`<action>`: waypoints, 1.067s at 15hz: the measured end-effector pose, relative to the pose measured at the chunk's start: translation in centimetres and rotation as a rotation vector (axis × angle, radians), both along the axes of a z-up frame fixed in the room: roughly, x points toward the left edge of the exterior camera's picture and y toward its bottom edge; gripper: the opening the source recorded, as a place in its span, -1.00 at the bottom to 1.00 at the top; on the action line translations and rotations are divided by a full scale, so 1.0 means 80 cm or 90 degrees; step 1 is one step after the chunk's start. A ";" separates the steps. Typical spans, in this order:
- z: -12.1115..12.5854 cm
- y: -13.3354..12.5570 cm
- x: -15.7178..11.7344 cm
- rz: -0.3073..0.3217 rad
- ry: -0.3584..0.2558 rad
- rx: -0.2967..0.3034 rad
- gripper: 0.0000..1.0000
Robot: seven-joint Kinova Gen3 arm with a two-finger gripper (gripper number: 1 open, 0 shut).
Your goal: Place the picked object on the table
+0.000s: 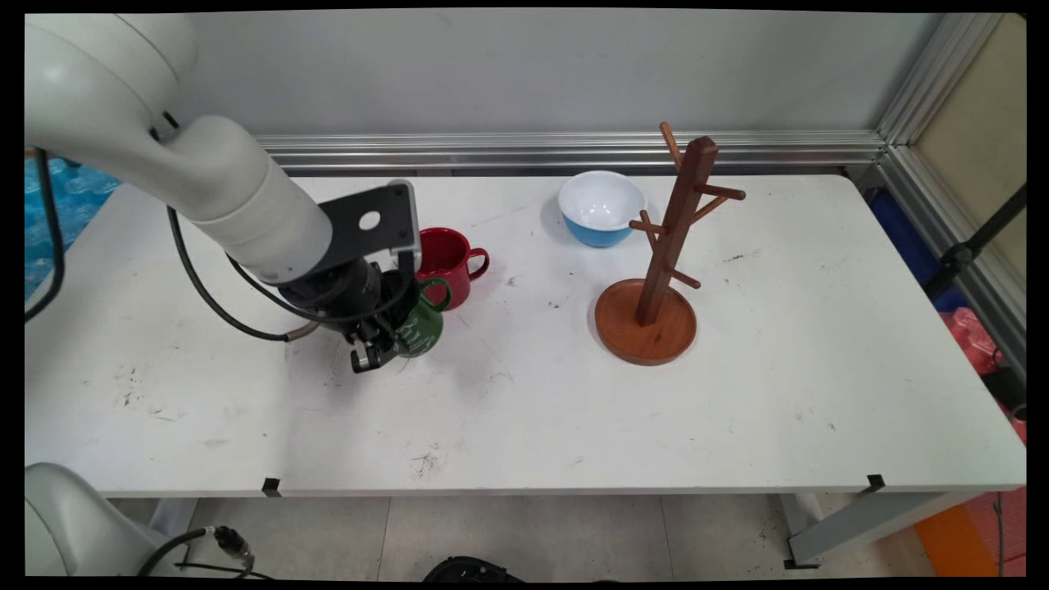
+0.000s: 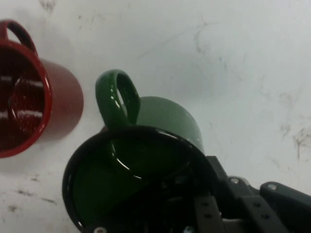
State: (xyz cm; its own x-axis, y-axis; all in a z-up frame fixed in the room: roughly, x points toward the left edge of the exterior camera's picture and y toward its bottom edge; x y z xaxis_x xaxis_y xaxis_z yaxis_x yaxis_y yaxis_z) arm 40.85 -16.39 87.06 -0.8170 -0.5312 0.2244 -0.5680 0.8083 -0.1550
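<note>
From above the table's near side we are seeing the gripper (image 1: 379, 342) sitting low over the left half of the white table (image 1: 524, 410), pressed up against a green mug (image 1: 422, 324). The mug is leaning in the black fingers, its handle pointing up and toward the wall, and its body is showing to the right of the fingers. We are reading the gripper as clamped on the mug's rim, with one finger going into the mouth, though the arm is hiding most of that contact here. Just behind the green mug, a red mug (image 1: 447, 260) is standing upright with its handle turned right; the two mugs are looking very close, and we cannot tell whether they are touching. Well apart to the right, a wooden mug tree (image 1: 656, 279) is rising from its round base, and a blue bowl (image 1: 602, 206) with a white inside is sitting behind it near the wall.

Along the hand we are looking straight into the green mug (image 2: 160, 145): its dark rim is filling the lower middle, the handle is sticking up above it, and the gripper's (image 2: 204, 213) linkage is crossing the rim at the bottom, closed on that wall. The red mug (image 2: 34, 114) is lying at the left edge, a narrow gap of table (image 2: 243, 58) showing between them.
</note>
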 end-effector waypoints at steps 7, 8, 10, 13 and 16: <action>-0.025 0.001 -0.010 0.000 -0.054 0.034 -1.00; -0.028 0.001 -0.013 0.000 -0.061 0.040 -1.00; -0.034 0.000 -0.017 0.001 -0.069 0.050 -1.00; -0.043 -0.001 -0.025 -0.001 -0.078 0.066 -1.00; -0.049 -0.004 -0.032 -0.001 -0.080 0.079 -1.00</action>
